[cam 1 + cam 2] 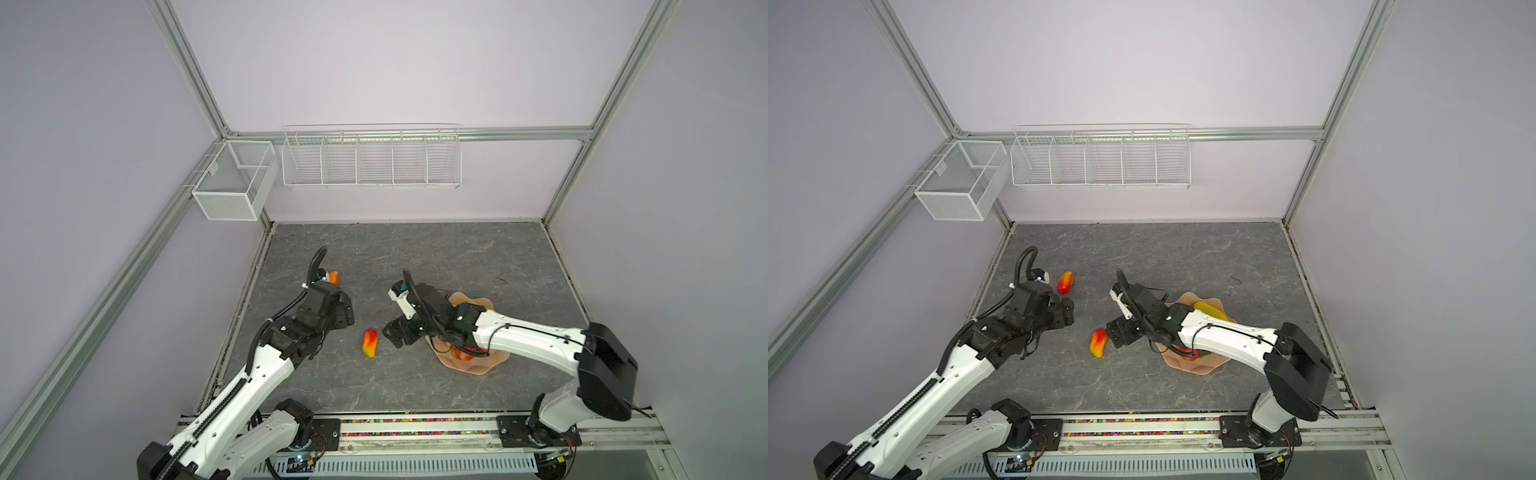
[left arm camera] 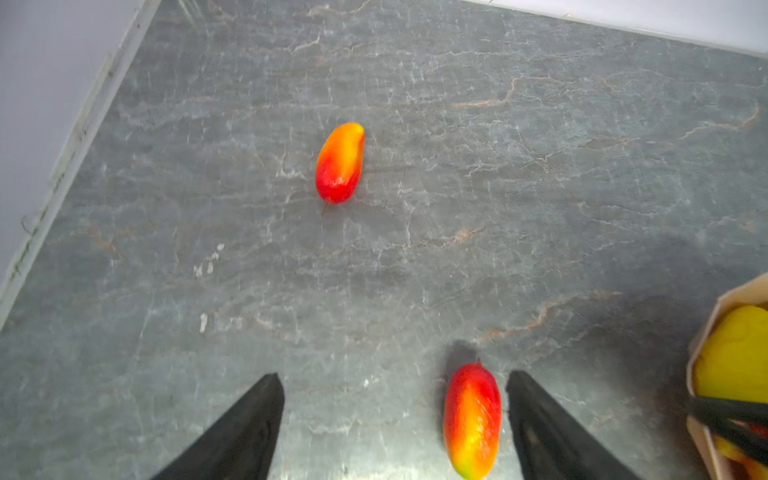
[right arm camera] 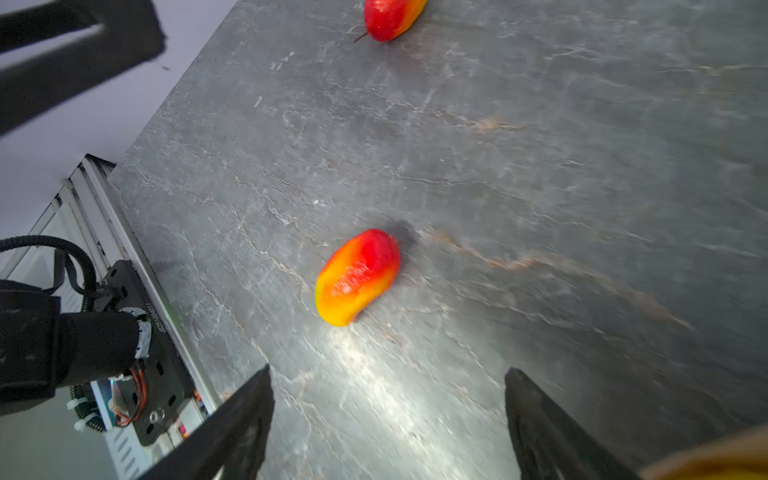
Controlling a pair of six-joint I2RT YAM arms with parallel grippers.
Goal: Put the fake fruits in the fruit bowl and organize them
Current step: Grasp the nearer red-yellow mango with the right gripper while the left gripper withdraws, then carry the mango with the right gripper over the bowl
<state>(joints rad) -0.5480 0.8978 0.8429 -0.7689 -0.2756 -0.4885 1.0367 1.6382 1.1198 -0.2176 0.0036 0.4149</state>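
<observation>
Both end effectors are spread wide and empty. The near mango [image 1: 370, 343] lies mid-counter between them, with its long axis roughly front to back and its green tip toward the front edge. My right end effector [image 1: 395, 332] sits just beside it on the bowl side. The left end effector [image 1: 347, 313] is slightly farther off. I'd take it with the right, jaws across its short width. The bowl [image 1: 1185, 365], toward the right edge, holds a yellow fruit [image 1: 1208, 309]. A second mango [image 1: 1065, 282] lies near the left edge. The counter [image 1: 457, 257] is flat, with ample room.
</observation>
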